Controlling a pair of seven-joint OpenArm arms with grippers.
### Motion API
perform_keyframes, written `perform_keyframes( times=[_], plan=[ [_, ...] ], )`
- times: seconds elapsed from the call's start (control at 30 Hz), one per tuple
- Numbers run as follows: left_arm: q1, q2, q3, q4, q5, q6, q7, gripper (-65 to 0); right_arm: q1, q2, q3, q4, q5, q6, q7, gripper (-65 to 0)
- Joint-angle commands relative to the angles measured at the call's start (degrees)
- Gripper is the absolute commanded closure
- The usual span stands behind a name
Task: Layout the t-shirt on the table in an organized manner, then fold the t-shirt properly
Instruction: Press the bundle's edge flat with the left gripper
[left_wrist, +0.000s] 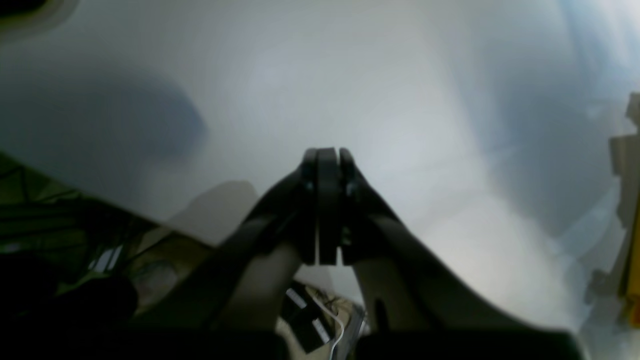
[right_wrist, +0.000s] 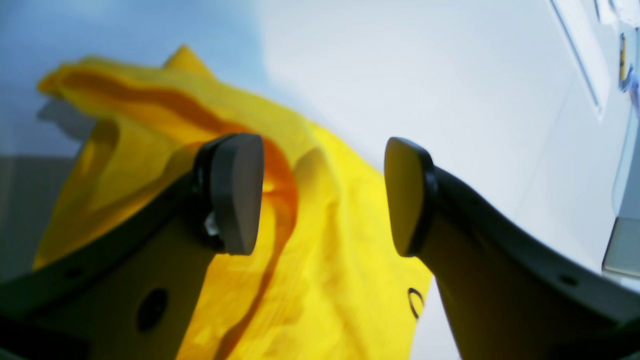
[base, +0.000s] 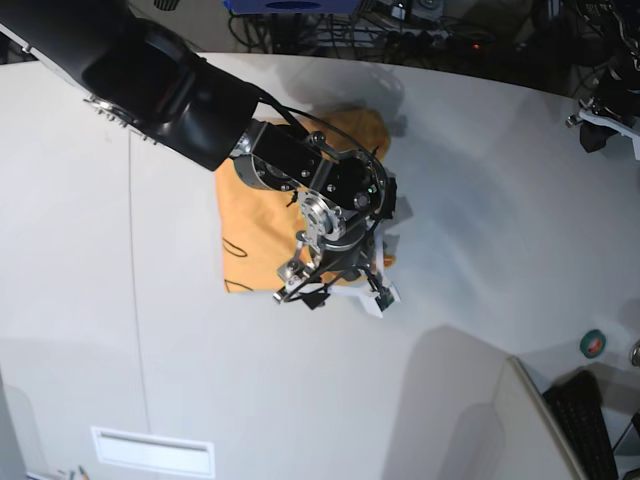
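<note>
T-shirt (right_wrist: 320, 240) first, since that's what we're working on: from the left wrist view we can see only a strip of it at the right edge, with just bare table (left_wrist: 400, 100) under the left gripper (left_wrist: 327, 155), whose fingers are pressed together on nothing. From the right wrist view the orange cloth sits directly below and ahead of the right gripper (right_wrist: 322, 195), fingers spread wide with fabric showing in the gap, not pinched; a raised fold runs away toward the far left, so the cloth isn't flat yet. From the base view the shirt lies nearer the table's far edge, roughly mid-width, with our right arm hanging right over it and covering a good part. The left arm is barely in frame. We'd say the right one is clearly nearer, so the next grab should be its job.
</note>
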Motion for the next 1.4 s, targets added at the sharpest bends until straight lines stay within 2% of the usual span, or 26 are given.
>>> perform_keyframes(
  times=[0.0, 0.07, 0.13, 0.2, 0.27, 0.37, 0.47, 0.53, 0.6, 0.67, 0.73, 0.8, 0.87, 0.97, 1.03, 1.07, 1.1, 1.13, 1.2, 1.23, 1.27, 1.37],
  plan=[
    [0.1, -1.1, -0.3, 0.0, -0.7, -0.2, -1.0, 0.0, 1.9, -0.8, 0.2, 1.1, -1.0, -0.2, 0.8, -36.5],
    [-0.7, -1.1, -0.3, -1.1, -0.6, -0.2, -1.0, 0.0, 1.8, -0.8, 0.1, 1.8, -1.0, 0.7, -1.2, -36.5],
    [-0.8, -1.1, -0.2, -1.5, -0.3, -0.2, -1.0, 0.0, 0.6, -0.5, 0.1, 6.9, -1.0, 3.5, -5.2, -36.5],
    [-0.8, -1.1, 1.6, -1.0, -0.4, -0.2, -1.0, 0.0, -1.7, 0.1, 0.3, 13.9, -1.1, 6.1, -6.8, -36.5],
    [-0.8, -1.1, 6.1, 0.9, -0.3, 0.1, -1.1, 0.0, -3.2, 1.7, 0.4, 19.2, -1.1, 7.8, -7.0, -36.5],
    [-1.3, -0.8, 13.8, 4.0, -0.3, 0.6, -1.3, 0.0, -5.1, 2.8, 3.5, 24.1, -1.2, 7.9, -8.9, -36.5],
    [-5.1, -0.8, 21.3, 5.3, 0.0, 4.0, -3.3, 0.0, -7.8, 3.8, 9.3, 28.0, -1.2, 8.2, -9.8, -36.5],
    [-8.4, -1.3, 28.6, 5.2, 2.8, 4.8, -6.3, 0.0, -9.2, 6.2, 12.2, 30.6, -1.2, 8.3, -9.9, -36.5],
    [-13.4, -2.0, 36.2, 3.6, 7.8, 4.8, -6.9, 0.0, -10.6, 8.3, 14.5, 32.8, -1.2, 8.3, -9.9, -36.5],
    [-19.2, -2.2, 41.4, -0.2, 10.3, 4.8, -4.6, -8.6, -11.7, 10.2, 16.1, 34.0, -1.2, 8.3, -10.0, -36.5],
    [-25.4, -1.6, 42.4, -4.4, 9.7, 4.8, 0.7, -18.8, -13.2, 11.7, 18.2, 35.1, -1.1, 8.3, -10.0, -36.5],
    [-29.5, -1.1, 42.4, -6.5, 6.5, 4.8, 6.8, -22.5, -14.8, 13.1, 20.1, 36.0, -1.1, 8.3, -10.0, -36.5],
    [-30.9, -0.9, 42.4, -6.5, 1.8, 4.8, 10.4, -21.6, -16.7, 14.7, 21.9, 36.9, -1.1, 8.3, -10.0, -36.5],
    [-28.9, -1.1, 42.4, -1.5, -2.1, 4.8, 11.2, -18.9, -19.5, 17.4, 24.4, 38.1, -1.1, 8.3, -9.4, -36.3],
    [-25.0, -1.1, 42.4, 3.8, -1.8, 4.9, 11.3, -12.3, -20.8, 19.4, 27.0, 38.5, -1.1, 8.3, -9.2, -36.2],
    [-22.7, -0.9, 42.4, 6.0, -2.2, 4.9, 11.3, -5.9, -21.3, 20.1, 28.4, 38.8, -1.1, 8.3, -8.4, -35.7],
    [-20.4, -0.8, 42.7, 7.6, -2.3, 4.9, 11.3, 0.0, -21.8, 20.3, 29.7, 39.1, -1.1, 8.3, -7.3, -33.9],
    [-18.3, -0.3, 43.0, 9.0, -2.3, 4.9, 11.1, 0.0, -22.5, 21.0, 31.0, 39.4, -1.1, 8.6, -6.4, -29.9],
    [-14.3, 3.2, 43.0, 11.4, -2.3, 4.9, 11.0, 0.0, -23.9, 21.8, 34.0, 39.9, -1.1, 11.0, -5.2, -15.5],
    [-12.7, 4.8, 43.1, 12.4, -1.9, 4.9, 11.0, 0.0, -25.0, 21.8, 36.4, 39.7, -1.1, 12.2, -4.6, -5.3],
    [-11.3, 6.5, 43.1, 13.1, -1.8, 4.9, 11.0, 0.0, -26.1, 21.5, 39.3, 39.6, -1.1, 13.3, -4.2, 0.0],
    [-8.7, 9.9, 46.1, 13.4, -1.8, 4.9, 10.6, 0.0, -28.3, 21.3, 44.6, 39.6, -1.1, 19.7, -2.9, 0.0]
  ],
)
